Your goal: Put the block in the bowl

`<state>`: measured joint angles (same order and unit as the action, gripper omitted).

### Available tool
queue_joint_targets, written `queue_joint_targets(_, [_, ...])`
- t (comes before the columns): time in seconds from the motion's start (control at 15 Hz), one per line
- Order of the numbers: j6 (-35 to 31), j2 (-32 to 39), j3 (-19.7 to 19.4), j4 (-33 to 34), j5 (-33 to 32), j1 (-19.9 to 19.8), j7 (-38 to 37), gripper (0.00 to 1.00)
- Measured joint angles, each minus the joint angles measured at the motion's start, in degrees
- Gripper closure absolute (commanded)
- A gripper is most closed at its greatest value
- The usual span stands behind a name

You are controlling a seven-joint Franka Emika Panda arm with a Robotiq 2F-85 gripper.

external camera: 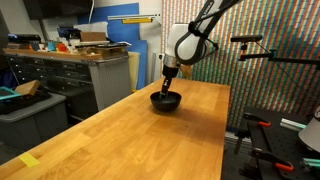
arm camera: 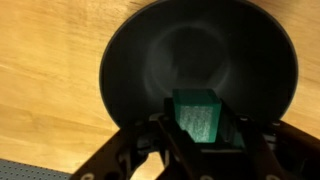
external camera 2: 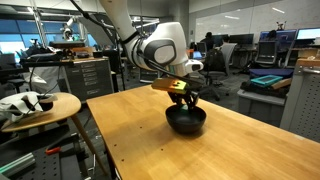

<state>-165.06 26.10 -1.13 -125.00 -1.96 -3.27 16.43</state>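
Note:
The black bowl sits on the wooden table in both exterior views. In the wrist view it fills most of the frame. My gripper is shut on the green block and holds it directly over the bowl's inside. In both exterior views the gripper hangs just above the bowl's rim; the block shows between the fingers in the second, but not in the first.
The wooden table stretches wide around the bowl. A yellow tape mark lies near a table corner. A round side table with objects stands beside it. Cabinets and a tripod stand around.

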Motion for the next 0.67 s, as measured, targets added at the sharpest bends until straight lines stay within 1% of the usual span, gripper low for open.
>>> queue_joint_targets(0.07, [0.0,1.4,0.0,1.0,0.0,0.0,-0.6,0.73])
queue_joint_targets(0.13, [0.0,2.7,0.0,2.1,0.0,0.0,-1.2,0.4])
queue_joint_targets(0.2, [0.0,3.7,-0.1,3.0,-0.1,0.0,-1.7,0.32])
queue_joint_targets(0.27, [0.0,4.6,-0.1,3.7,-0.1,0.0,-2.1,0.27])
queue_joint_targets(0.47, [0.0,5.3,-0.6,5.1,-0.1,0.0,-3.1,0.02])
queue_joint_targets(0.53, [0.2,5.1,-0.8,5.3,-0.1,0.0,-3.5,0.0])
queue_joint_targets(0.67, [0.8,4.4,-1.3,5.5,-0.1,-0.1,-4.3,0.0])
